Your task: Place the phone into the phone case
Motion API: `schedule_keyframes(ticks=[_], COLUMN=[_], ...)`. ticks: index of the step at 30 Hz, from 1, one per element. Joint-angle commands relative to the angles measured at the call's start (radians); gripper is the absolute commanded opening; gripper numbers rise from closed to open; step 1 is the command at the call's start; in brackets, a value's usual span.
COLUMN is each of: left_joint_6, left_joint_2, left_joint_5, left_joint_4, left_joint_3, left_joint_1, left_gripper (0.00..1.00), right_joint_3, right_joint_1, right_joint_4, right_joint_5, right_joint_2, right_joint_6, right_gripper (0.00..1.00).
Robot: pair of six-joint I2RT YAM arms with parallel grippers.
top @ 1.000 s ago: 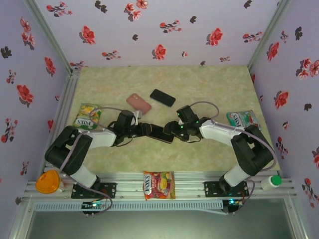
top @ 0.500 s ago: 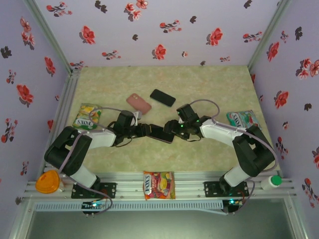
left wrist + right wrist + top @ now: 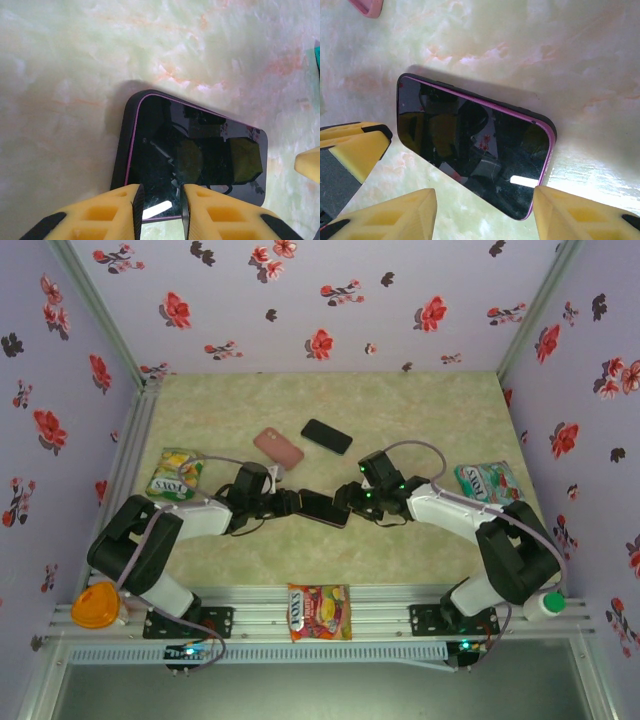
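Note:
A dark-screened phone (image 3: 322, 507) with a purple rim lies flat mid-table between my two grippers. A black case edge (image 3: 121, 150) shows around the purple rim on its outer side. My left gripper (image 3: 291, 502) hovers over one short end of the phone (image 3: 200, 150). Its yellow fingers (image 3: 112, 212) stand a narrow gap apart, with nothing between them but the screen below. My right gripper (image 3: 351, 501) is partly open over the other end of the phone (image 3: 475, 145), its fingers (image 3: 570, 212) straddling a corner.
A pink phone case (image 3: 278, 448) and a black slab (image 3: 327, 436) lie behind the grippers. Candy packs sit at the left (image 3: 176, 474), at the right (image 3: 488, 480) and on the front rail (image 3: 319, 612). An orange lid (image 3: 95, 605) and a white bottle (image 3: 545, 605) sit at the near corners.
Both grippers have narrowed a little. The right arm's elbow has shifted slightly to the right. The phone has stayed in place.

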Motion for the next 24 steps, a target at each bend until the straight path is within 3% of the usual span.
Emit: schedule_keyframes(ticks=[1,16,24], left_joint_6=[-0.003,-0.008,-0.013], left_joint_2=[0.001,0.034,0.043], left_joint_5=[0.015,0.002,-0.003], left_joint_4=[-0.015,-0.008,0.005], left_joint_3=[0.017,0.018,0.016], left_joint_1=[-0.011,-0.017,-0.016], left_gripper=[0.30,0.29,0.29], right_joint_3=[-0.012,-0.020,-0.032], right_joint_1=[0.003,0.000,0.008], right_joint_4=[0.026,0.043,0.042], right_joint_5=[0.016,-0.006,-0.025], right_joint_2=[-0.010,0.009,0.003], right_joint_6=[-0.011,-0.012,-0.014], right_gripper=[0.54,0.54,0.48])
